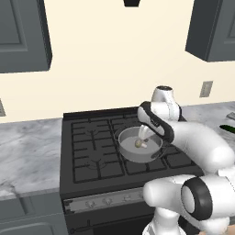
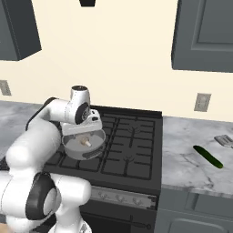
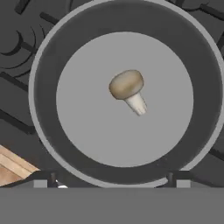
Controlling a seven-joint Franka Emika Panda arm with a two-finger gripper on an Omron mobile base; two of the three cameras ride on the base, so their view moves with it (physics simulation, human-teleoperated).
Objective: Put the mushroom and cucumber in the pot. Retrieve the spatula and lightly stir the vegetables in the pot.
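The beige mushroom (image 3: 127, 89) lies on its side on the flat bottom of the grey pot (image 3: 87, 127), free of the fingers. The pot (image 1: 131, 153) stands on the middle of the stove. My gripper (image 3: 111, 181) hangs straight above it, open, its two tips wide apart over the pot's near rim and nothing between them. In the left base view the gripper (image 1: 142, 135) hovers just over the mushroom (image 1: 139, 143). The dark green cucumber (image 2: 208, 156) lies on the marble counter right of the stove. Beyond it the spatula's grey blade (image 2: 224, 140) shows at the picture's edge.
The black stove (image 2: 132, 150) has raised grates around the pot, with knobs along its front. Marble counter (image 1: 27, 151) runs on both sides. Dark wall cabinets (image 2: 205, 32) hang above, and an outlet (image 2: 201, 102) sits on the wall over the right counter.
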